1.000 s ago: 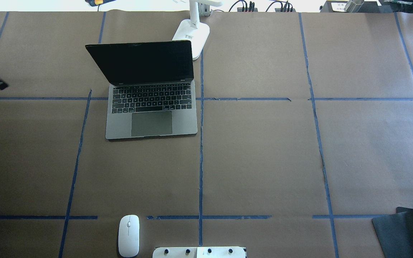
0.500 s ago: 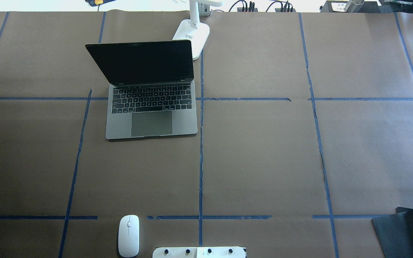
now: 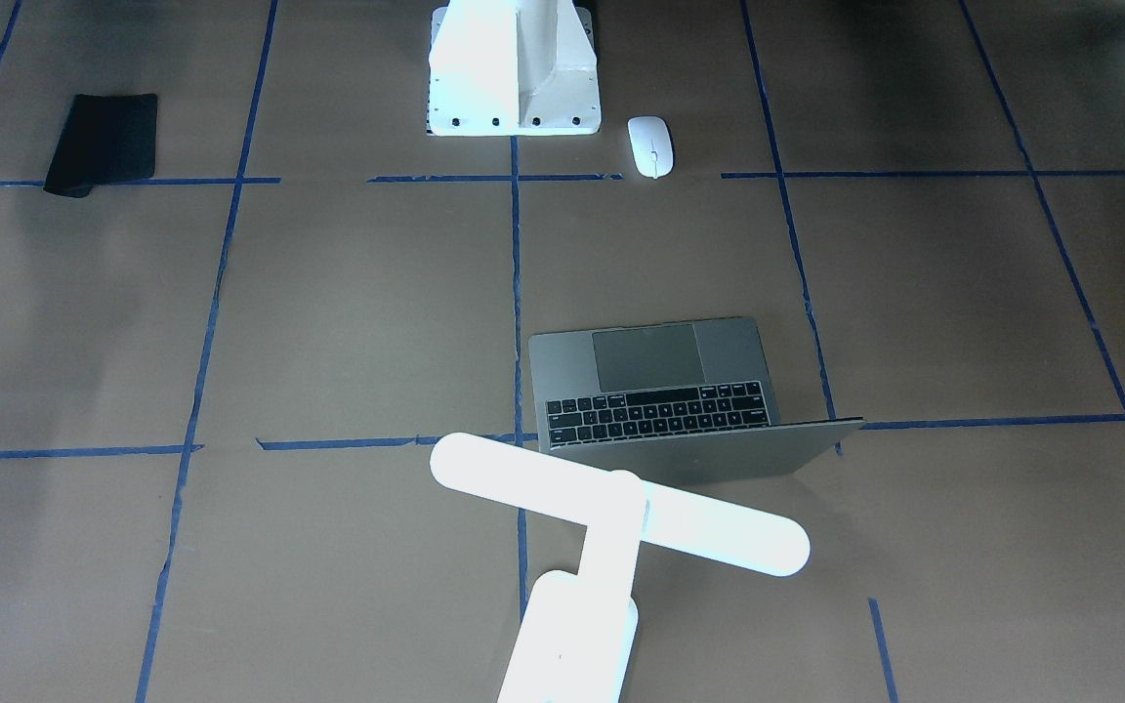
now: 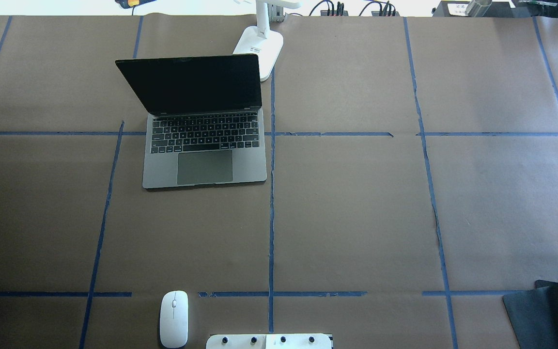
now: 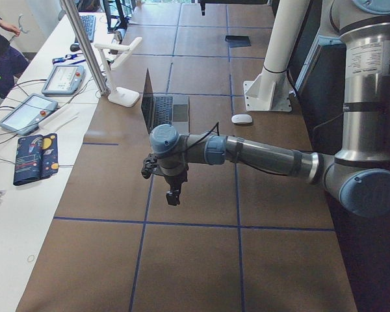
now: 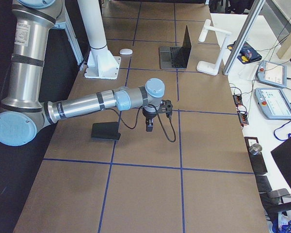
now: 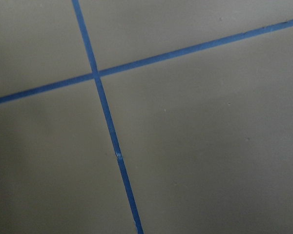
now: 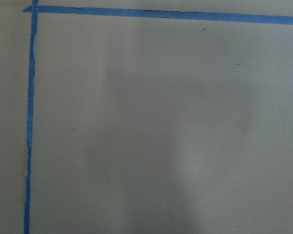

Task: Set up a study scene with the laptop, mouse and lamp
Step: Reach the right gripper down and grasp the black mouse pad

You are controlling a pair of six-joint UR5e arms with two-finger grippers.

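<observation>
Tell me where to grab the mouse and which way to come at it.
Pinch the mouse across its narrow middle, closing on the two long sides, coming straight down. It lies flat and low, long axis pointing away from the robot, so the long sides are its only near-parallel faces. The white pedestal base stands apart on its right, probably leaving room.

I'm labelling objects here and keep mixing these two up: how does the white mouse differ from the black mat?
The mouse is white; the mat is black. The mouse is a small rounded oval, the mat a larger, thin, roughly rectangular sheet. The mouse lies just left of the robot's white pedestal, the mat far off to its right. Both rest on the table, near the robot's side.
</observation>
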